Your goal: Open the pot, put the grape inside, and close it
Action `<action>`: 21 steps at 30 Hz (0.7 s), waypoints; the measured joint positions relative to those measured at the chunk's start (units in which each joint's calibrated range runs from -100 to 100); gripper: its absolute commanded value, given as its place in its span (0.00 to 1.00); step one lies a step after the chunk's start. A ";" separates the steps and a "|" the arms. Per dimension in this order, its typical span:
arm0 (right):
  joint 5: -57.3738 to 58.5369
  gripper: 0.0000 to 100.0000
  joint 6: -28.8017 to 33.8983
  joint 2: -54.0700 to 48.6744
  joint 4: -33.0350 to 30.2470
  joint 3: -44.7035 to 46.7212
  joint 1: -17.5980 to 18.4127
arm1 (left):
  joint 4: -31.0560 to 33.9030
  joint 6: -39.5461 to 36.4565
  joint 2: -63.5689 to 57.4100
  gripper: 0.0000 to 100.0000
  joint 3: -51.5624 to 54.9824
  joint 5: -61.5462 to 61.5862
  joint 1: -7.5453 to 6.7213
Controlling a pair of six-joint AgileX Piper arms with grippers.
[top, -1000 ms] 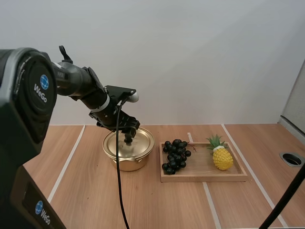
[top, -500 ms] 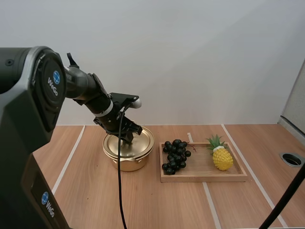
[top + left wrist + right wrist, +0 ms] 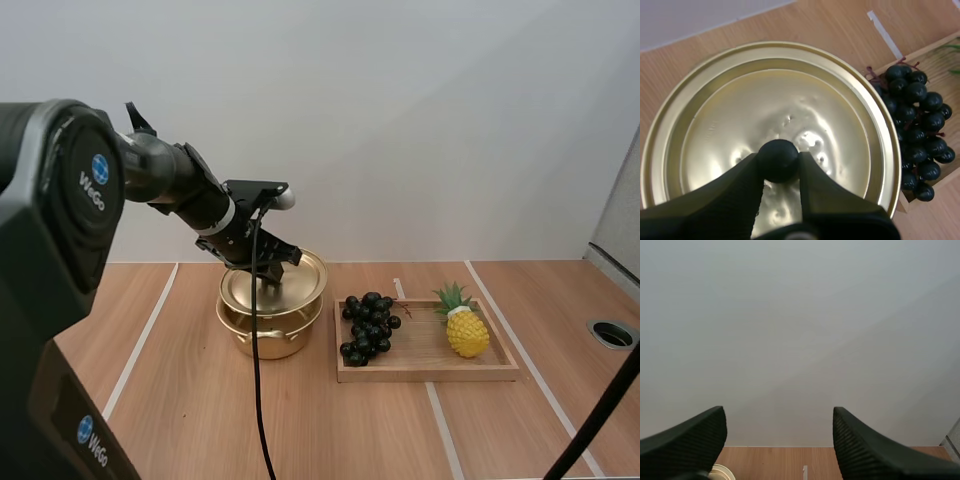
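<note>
Our left jaws pinch knob, lid held above pot so grapes fit; right jaws apart, empty.

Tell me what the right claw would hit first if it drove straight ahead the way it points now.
Nothing near: the open right claw points over the far edge of the wooden table at the plain pale wall. The way looks free up to that wall, though depth is unclear.

Gold pot, gold lid with black knob, black grapes, yellow pineapple green-topped, pale wooden tray
</note>
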 measured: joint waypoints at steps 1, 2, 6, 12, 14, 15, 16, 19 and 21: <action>0.00 1.00 -0.28 0.00 0.00 0.00 0.00 | -0.13 0.00 -1.20 0.00 -0.35 -0.42 0.00; 0.00 1.00 -0.28 0.00 0.00 0.00 0.00 | -0.22 0.00 -2.23 0.00 -0.73 -0.66 0.00; 0.00 1.00 -2.23 0.13 0.00 0.00 0.00 | -0.42 0.00 -6.93 0.00 -3.37 -1.68 0.00; 0.00 1.00 -2.76 1.47 0.00 0.00 0.00 | -0.64 0.00 -14.43 0.00 -7.76 -3.65 0.00; 0.00 1.00 -2.76 2.29 0.00 0.00 0.00 | -0.64 0.00 -17.44 0.00 -8.95 -5.23 0.00; 0.00 1.00 -2.76 2.39 0.00 0.00 0.00 | -0.74 0.00 -18.92 0.00 -9.40 -6.21 0.00; 0.00 1.00 -2.76 2.72 0.00 0.00 0.00 | -0.60 -0.16 -20.46 0.00 -9.93 -7.51 0.00; 0.00 1.00 -2.76 2.89 0.59 0.00 0.00 | 2.12 -2.62 -24.72 0.00 -11.18 -11.34 0.00; 0.00 1.00 -2.76 2.89 1.38 0.00 0.00 | 4.91 -4.77 -27.24 0.00 -11.95 -13.99 0.00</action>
